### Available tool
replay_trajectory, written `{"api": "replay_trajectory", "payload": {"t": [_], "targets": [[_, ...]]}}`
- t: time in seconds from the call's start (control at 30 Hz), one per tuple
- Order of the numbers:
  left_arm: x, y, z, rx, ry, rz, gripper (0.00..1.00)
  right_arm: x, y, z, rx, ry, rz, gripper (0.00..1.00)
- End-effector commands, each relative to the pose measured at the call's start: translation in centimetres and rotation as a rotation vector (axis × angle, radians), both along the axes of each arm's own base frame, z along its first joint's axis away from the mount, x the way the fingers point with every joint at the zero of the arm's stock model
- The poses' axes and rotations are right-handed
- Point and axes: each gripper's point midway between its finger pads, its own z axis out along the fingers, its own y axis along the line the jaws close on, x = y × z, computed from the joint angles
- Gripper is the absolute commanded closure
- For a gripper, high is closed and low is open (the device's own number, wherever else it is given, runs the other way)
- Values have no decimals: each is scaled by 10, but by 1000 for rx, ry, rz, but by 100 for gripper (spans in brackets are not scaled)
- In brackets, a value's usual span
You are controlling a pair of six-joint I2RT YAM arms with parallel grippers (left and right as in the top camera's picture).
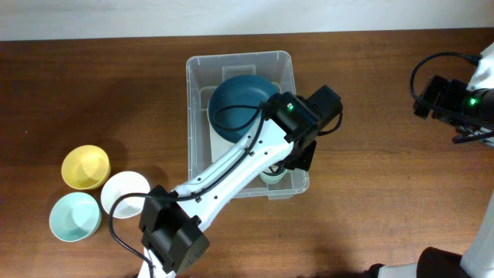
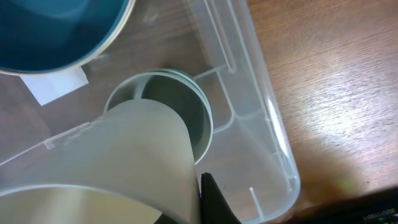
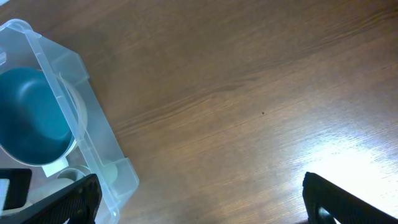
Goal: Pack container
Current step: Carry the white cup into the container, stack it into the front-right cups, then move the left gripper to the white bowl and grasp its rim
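Three small pieces sit clustered on the table [image 1: 386,193] well to the left of the container [image 1: 188,116]: a yellow bowl [image 1: 85,166], a white bowl [image 1: 125,191] and a mint bowl [image 1: 75,216]. I judge they are stock waiting to be packed. The container itself stands mid-table, towards the far edge.

Inside it, a big teal bowl [image 1: 243,108] fills the far half and leaves the near half for smaller things. The left arm reaches across that near half, so the left tool [image 1: 293,158] hangs over the container's near right corner, probably to set something in there.

From overhead, only a sliver of pale green shows under that tool. The left wrist view shows more: a pale green cup [image 2: 163,102] stands in that corner close to the container's wall, with a white label [image 2: 56,84] beside it. A cream curved surface very close to the lens covers part of the cup, and I cannot say what it is. Only one dark finger [image 2: 214,202] is visible, but the left tool is clenched, most likely on something.

The right tool [image 3: 200,186] is spread wide and grasps nothing, above bare table well to the right of the container, likely parked out of the way. Its view alone shows the outside of the container's right wall.
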Motion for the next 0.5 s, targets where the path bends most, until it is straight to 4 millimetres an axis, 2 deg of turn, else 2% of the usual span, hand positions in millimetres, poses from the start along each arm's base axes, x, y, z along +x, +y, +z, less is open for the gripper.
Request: {"api": "replay_trajectory", "payload": {"t": [0.0,0.13,0.3,0.4,0.43,0.47], "targets": [[-3,0,4,-19,1,5,81,1,3,-2,9,5,18,1],[-3,-1,4,-21,-1,6,60,1,3,-2,9,5,18,1],[0,1,5,-17,-8,12,57,1,3,-2,9,5,18,1],[22,27,11,28,-64,75,54,1,3,-2,9,5,18,1],[32,41,17,36,-84,109,53,1,3,-2,9,5,18,1],[45,63,27,45,-112,164,53,1,3,-2,9,5,18,1]]}}
